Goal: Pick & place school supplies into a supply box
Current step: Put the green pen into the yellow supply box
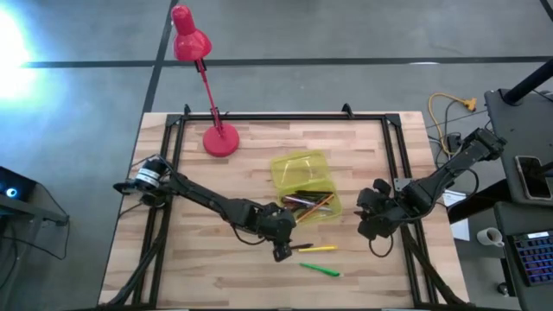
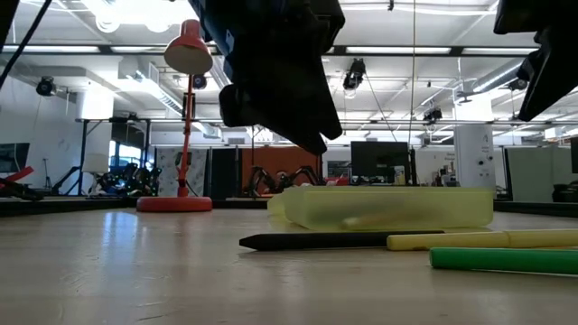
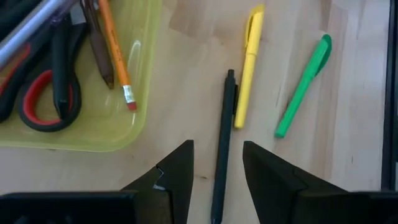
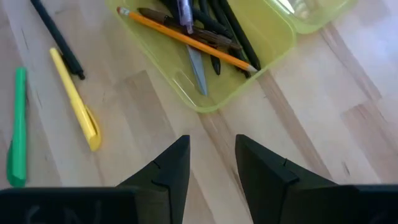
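Observation:
A black pen (image 3: 222, 134) lies flat on the wood table, with a yellow pen (image 3: 247, 71) beside it and a green pen (image 3: 303, 87) farther off. My left gripper (image 3: 217, 163) is open and hovers above the black pen's near end, one finger on either side, clear of it in the low view (image 2: 316, 241). The yellow-green supply box (image 1: 333, 212) holds red-handled scissors (image 3: 40, 106), an orange pencil (image 3: 115, 50), a brown pencil and dark pens. My right gripper (image 1: 371, 220) is open and waits to the right of the box, above bare table.
The box's open lid (image 1: 298, 167) lies against the box's far side. A red desk lamp (image 1: 212, 95) stands on its round base at the far left of the table. A black frame runs around the table edges. Bare wood shows near the left and near edges.

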You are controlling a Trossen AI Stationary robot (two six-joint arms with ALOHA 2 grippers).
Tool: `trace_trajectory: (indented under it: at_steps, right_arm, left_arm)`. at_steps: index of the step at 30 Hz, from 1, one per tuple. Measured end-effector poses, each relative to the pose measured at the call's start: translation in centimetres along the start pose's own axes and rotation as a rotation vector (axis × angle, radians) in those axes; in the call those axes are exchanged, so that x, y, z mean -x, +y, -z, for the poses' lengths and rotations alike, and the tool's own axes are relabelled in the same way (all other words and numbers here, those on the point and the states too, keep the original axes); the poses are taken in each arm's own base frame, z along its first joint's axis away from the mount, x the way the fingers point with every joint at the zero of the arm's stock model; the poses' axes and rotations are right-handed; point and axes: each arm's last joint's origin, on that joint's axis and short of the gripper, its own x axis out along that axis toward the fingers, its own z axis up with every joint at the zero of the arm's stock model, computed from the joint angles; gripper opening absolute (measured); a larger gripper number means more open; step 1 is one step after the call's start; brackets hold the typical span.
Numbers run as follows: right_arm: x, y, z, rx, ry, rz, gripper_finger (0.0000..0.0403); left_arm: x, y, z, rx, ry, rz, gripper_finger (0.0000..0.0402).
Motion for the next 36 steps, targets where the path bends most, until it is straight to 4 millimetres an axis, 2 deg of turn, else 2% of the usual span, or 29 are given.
trace_trajectory:
  at_steps: [9, 14, 19, 27, 36]
  right_arm:
    - [0.0, 0.0, 0.0, -0.017, 0.0, 0.0, 0.0118]
    - [0.0, 0.0, 0.0, -0.017, 0.001, 0.0, 0.0118]
    - [0.0, -0.1, 0.1, 0.035, 0.008, 0.012, 0.0118]
    - [0.0, -0.9, 0.4, 0.162, 0.031, 0.088, 0.0118]
    - [-0.1, -1.0, 0.5, 0.201, 0.015, 0.11, 0.0118]
  left_arm:
    - [0.0, 0.0, 0.0, -0.001, -0.002, 0.004, 0.0122]
    - [-0.1, 0.0, 0.1, -0.072, -0.004, 0.006, 0.0122]
    - [-0.5, -0.4, -0.4, -0.093, -0.066, 0.052, 0.0122]
    - [-1.6, -1.8, 0.6, -0.141, -0.055, 0.063, 0.0116]
    - [-1.9, -2.4, 1.2, -0.158, -0.094, -0.02, 0.009]
